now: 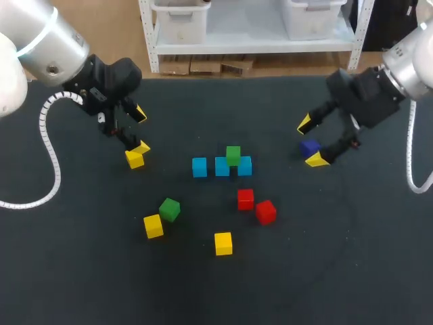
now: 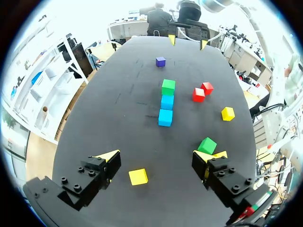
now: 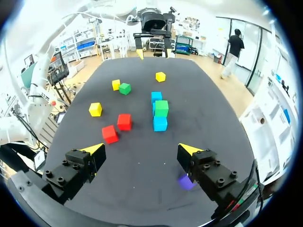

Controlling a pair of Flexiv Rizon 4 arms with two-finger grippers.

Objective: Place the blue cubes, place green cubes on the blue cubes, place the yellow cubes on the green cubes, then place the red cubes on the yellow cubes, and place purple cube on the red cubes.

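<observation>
Three blue cubes point(image 1: 222, 166) lie in a row mid-table, and one green cube point(image 1: 233, 155) sits on top, over the two right ones. A second green cube point(image 1: 169, 209) lies to the front left. Two red cubes point(image 1: 245, 198) lie in front of the row. My left gripper point(image 1: 141, 130) is open above a yellow cube point(image 1: 134, 160), which lies on the table between the fingers point(image 2: 138, 177). My right gripper point(image 1: 310, 142) is open over the purple cube point(image 1: 310, 146), which lies beside one finger point(image 3: 185, 182).
Two more yellow cubes point(image 1: 153, 225) point(image 1: 223, 243) lie toward the front of the black table point(image 1: 352, 271). In the left wrist view the loose green cube point(image 2: 207, 145) is close to one finger point(image 2: 202, 161).
</observation>
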